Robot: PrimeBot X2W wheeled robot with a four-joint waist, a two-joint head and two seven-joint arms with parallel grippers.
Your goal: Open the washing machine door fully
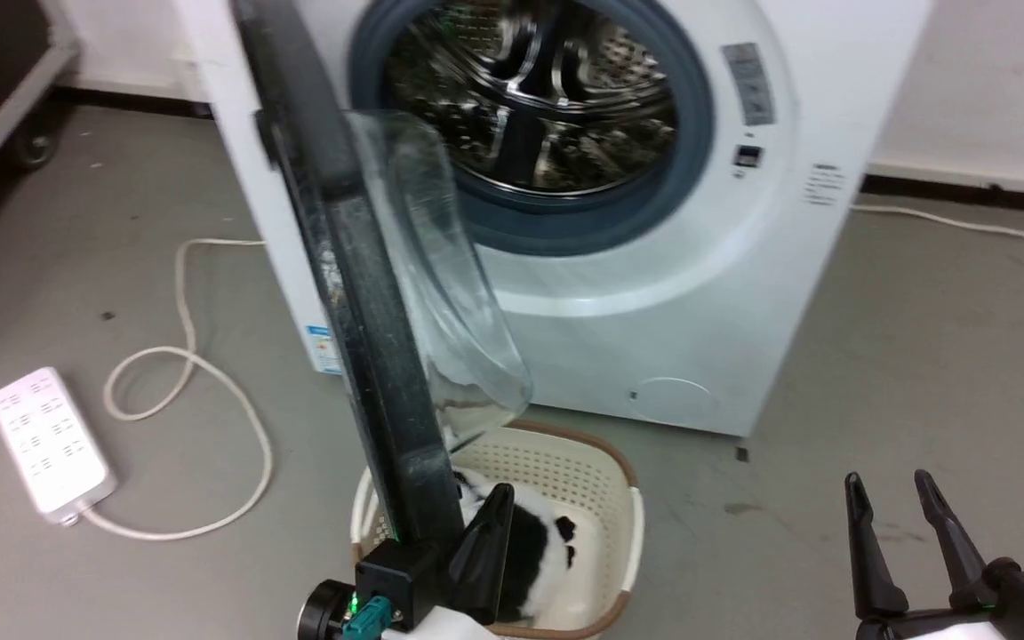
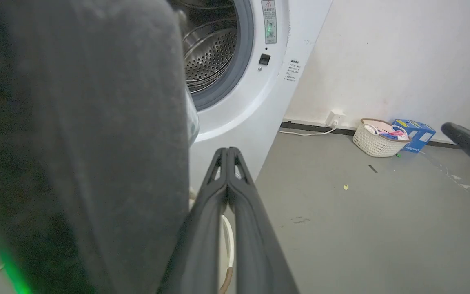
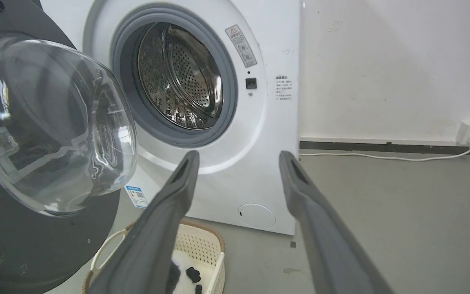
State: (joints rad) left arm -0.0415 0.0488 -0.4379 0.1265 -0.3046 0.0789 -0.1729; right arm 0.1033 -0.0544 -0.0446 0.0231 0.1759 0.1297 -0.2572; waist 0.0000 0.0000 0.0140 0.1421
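The washing machine door (image 1: pixel 361 293) stands swung out from the white machine (image 1: pixel 699 293), edge-on to the head view, its black rim running from top to bottom and the clear glass bowl (image 1: pixel 450 267) bulging to the right. The steel drum (image 1: pixel 548 89) lies exposed. My left gripper (image 1: pixel 500 498) is shut with nothing between its fingers, right beside the rim's lower end on the glass side. In the left wrist view the rim (image 2: pixel 96 143) looms just left of the shut left gripper (image 2: pixel 227 152). My right gripper (image 1: pixel 890 484) is open at the lower right, apart from the door (image 3: pixel 35 253).
A cream laundry basket (image 1: pixel 601 480) holding a black-and-white item sits on the floor under the door. A white power strip (image 1: pixel 50 440) and looping cable (image 1: pixel 201 373) lie at the left. Another basket (image 2: pixel 377 139) and a blue box (image 2: pixel 416 132) stand by the wall.
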